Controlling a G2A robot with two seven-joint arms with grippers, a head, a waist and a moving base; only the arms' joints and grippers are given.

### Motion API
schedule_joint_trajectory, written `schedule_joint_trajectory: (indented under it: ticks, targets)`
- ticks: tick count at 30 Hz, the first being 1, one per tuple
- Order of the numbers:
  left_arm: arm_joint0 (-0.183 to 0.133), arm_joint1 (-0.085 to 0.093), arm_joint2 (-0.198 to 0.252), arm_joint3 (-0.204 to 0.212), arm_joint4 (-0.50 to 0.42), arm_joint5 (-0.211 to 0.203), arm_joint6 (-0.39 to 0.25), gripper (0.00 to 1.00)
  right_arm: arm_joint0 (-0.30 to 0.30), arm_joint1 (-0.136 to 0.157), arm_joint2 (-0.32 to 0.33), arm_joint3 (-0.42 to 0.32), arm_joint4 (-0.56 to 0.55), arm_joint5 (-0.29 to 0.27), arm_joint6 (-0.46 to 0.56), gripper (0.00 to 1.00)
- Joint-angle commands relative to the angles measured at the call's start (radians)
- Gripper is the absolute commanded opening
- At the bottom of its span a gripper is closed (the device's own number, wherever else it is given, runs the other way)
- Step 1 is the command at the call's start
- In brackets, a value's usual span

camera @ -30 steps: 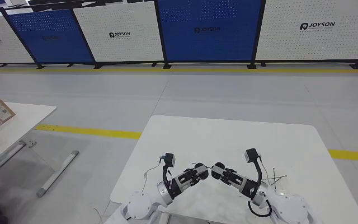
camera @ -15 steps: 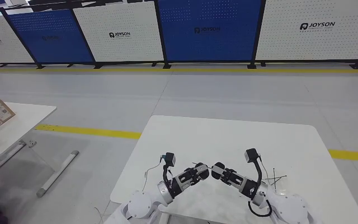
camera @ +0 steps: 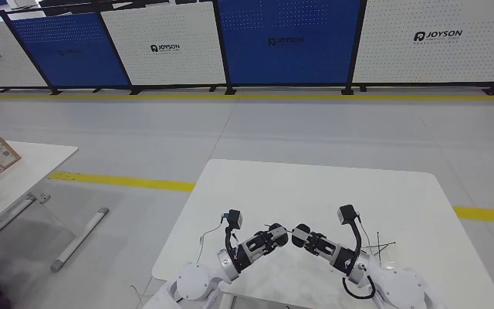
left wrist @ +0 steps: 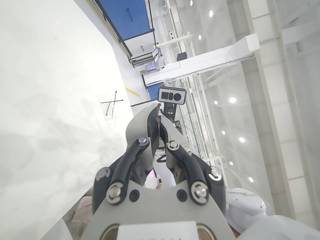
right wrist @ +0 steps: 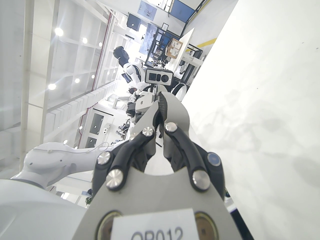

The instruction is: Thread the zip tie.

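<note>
Nothing moved over the last second: left claw (left wrist: 158, 112) stayed pinched on the zip tie (left wrist: 159, 129), a thin strand between its fingers, nose-to-nose with the closed right claw (right wrist: 158, 102), whose hold was unclear; threading probably unfinished.

Left pincer (camera: 282, 232) faces right pincer (camera: 296, 230) above table (camera: 324, 193); spare ties (camera: 379, 246) rightward.

The thin black plastic zip tie (left wrist: 159, 128) is a hairline sliver, sticking out of the pinched-tight left gripper (left wrist: 157, 107) toward the right one.
</note>
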Motion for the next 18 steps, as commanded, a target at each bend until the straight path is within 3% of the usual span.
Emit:
schedule_joint_trajectory:
  ticks: [1,5,6,7,8,11,18]
  targets:
    - [0.001,0.0,0.001,0.0,0.002,-0.001,0.001,0.0,0.0,0.0,0.0,0.0,0.0,0.0,0.0,0.0]
    - [0.0,0.001,0.004,0.003,0.002,0.0,0.004,0.0,-0.004,-0.001,0.0,-0.003,-0.001,0.002,-0.008,0.0]
    - [0.0,0.001,0.004,0.003,0.002,0.001,0.005,0.0,-0.007,-0.001,0.0,-0.006,-0.002,0.003,-0.012,0.21]
    - [0.0,0.001,0.005,0.003,0.003,0.001,0.005,0.0,-0.01,-0.001,0.003,-0.008,0.003,0.001,-0.014,0.49]
    - [0.0,0.001,0.006,0.003,0.004,0.001,0.005,0.0,-0.014,-0.002,0.007,-0.008,0.008,0.0,-0.017,1.0]
    - [0.002,0.002,0.008,0.002,0.005,0.001,0.007,0.0,-0.027,0.0,0.024,-0.012,0.019,-0.008,-0.017,1.0]
    - [0.008,0.003,0.008,0.001,0.018,0.014,0.024,0.0,-0.121,0.017,0.121,-0.028,0.057,-0.093,-0.02,1.0]
